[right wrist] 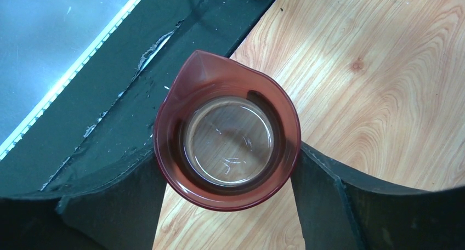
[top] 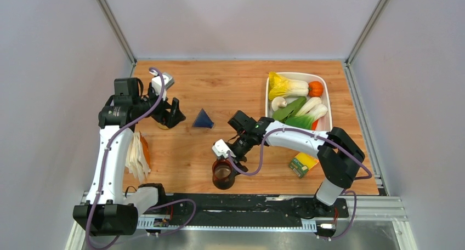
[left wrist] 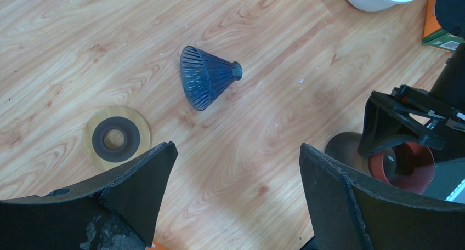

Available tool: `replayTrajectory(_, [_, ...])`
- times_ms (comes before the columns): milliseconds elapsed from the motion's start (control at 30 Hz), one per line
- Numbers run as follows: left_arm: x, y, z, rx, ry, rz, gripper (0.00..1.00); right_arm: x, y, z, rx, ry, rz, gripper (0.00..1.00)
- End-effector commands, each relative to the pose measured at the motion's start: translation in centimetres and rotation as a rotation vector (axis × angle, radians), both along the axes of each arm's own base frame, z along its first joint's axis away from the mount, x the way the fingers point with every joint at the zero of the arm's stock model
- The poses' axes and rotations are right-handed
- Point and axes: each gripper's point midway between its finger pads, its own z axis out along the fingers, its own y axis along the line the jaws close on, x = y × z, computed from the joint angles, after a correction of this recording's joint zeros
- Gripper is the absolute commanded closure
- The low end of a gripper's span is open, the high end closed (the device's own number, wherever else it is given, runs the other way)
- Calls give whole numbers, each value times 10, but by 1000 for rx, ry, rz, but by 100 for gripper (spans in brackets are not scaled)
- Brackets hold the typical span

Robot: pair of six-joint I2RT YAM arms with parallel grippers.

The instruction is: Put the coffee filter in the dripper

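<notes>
The coffee filters (top: 136, 158) are a stack of thin white papers on the table at the left, beside my left arm and about a hand's width nearer than its gripper. They do not show in either wrist view. The dripper (top: 223, 176) is a dark blue ribbed cone, on its side mid-table. My right gripper (top: 224, 166) is shut on a red-brown vessel with a round mouth, near the table's front edge, and its fingers (right wrist: 323, 195) press both sides of the rim (right wrist: 181, 96). My left gripper (top: 171, 112) is open and empty above the wood (left wrist: 236, 151).
The dark blue ribbed cone (left wrist: 208, 77) lies on its side mid-table (top: 203, 119). A wooden disc with a dark ring (left wrist: 116, 138) lies by my left gripper. A white tub (top: 324, 88) of vegetables stands back right. A yellow-green carton (top: 303, 163) lies right of the red-brown vessel.
</notes>
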Motion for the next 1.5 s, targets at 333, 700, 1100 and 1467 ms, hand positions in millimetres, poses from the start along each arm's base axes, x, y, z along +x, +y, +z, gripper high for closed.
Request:
replayTrajectory(333, [20, 1, 1, -18, -32, 26, 7, 60, -1, 25, 31, -5, -259, 25])
replayTrajectory(700, [41, 3, -5, -24, -20, 41, 6, 152, -30, 21, 13, -3, -604, 19])
replayTrajectory(1100, [-63, -25, -59, 118, 69, -482, 6, 101, -47, 31, 45, 2, -437, 0])
replayTrajectory(1467, [-79, -52, -86, 76, 70, -519, 6, 89, -7, 16, 39, -39, -340, 0])
